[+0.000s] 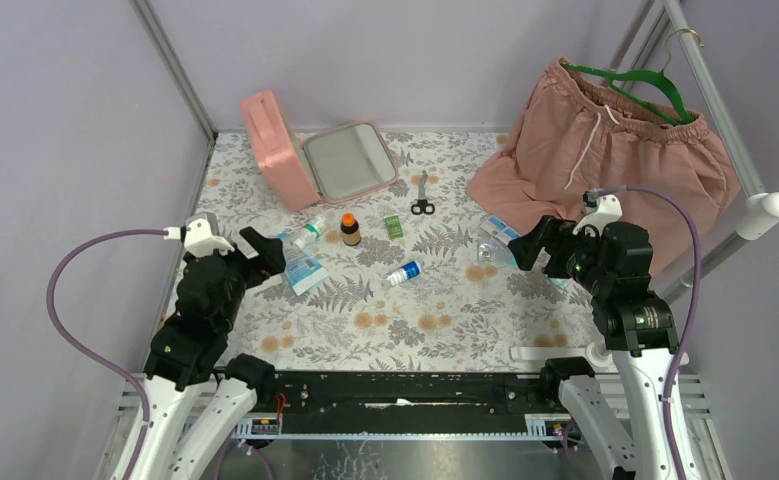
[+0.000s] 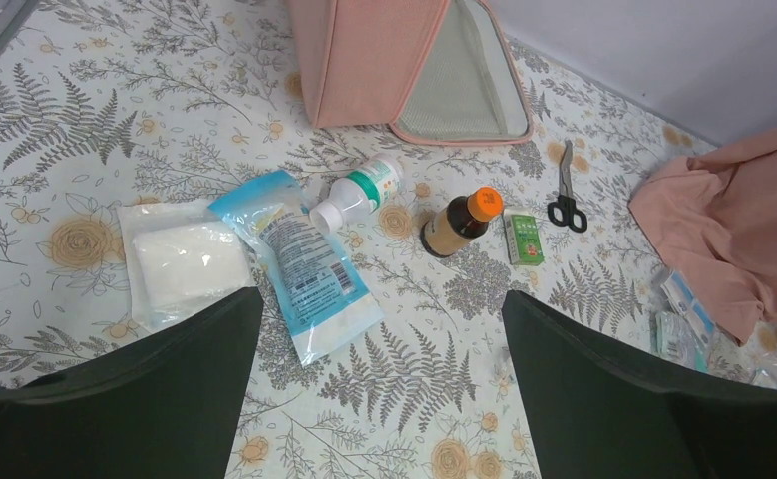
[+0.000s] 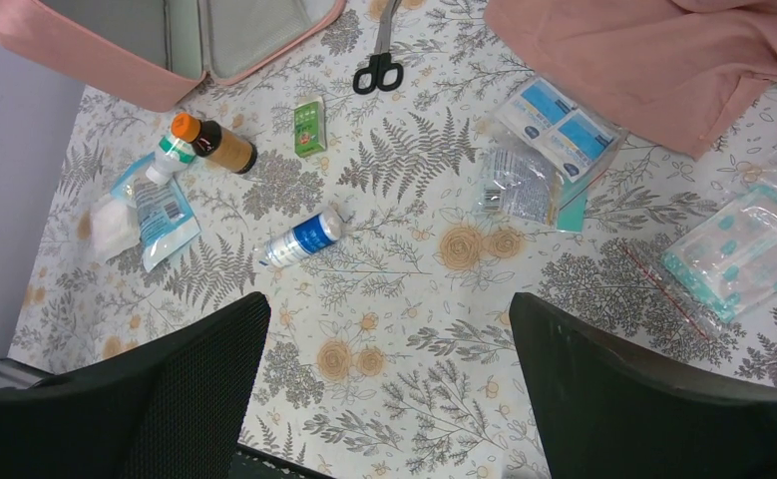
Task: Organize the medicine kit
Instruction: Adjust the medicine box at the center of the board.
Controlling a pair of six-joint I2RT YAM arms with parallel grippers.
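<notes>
Left end effector (image 1: pixel 265 253) hangs spread near table (image 1: pixel 445 335) edge.

light bright, even, diffuse, from above. shadows faint, short, hugging items on the table (image 1: pixel 445 310). mild sheen on the clear packet (image 3: pixel 738 249) at 3 o'clock, right wrist view. fingers (image 2: pixel 115 399) at 5 and 7 o'clock in wrist views near black, soft-edged. top view softer, fine print unreadable.

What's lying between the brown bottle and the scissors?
A small green box lies between the brown bottle and the scissors, touching neither; the left wrist view shows it clearly.
</notes>
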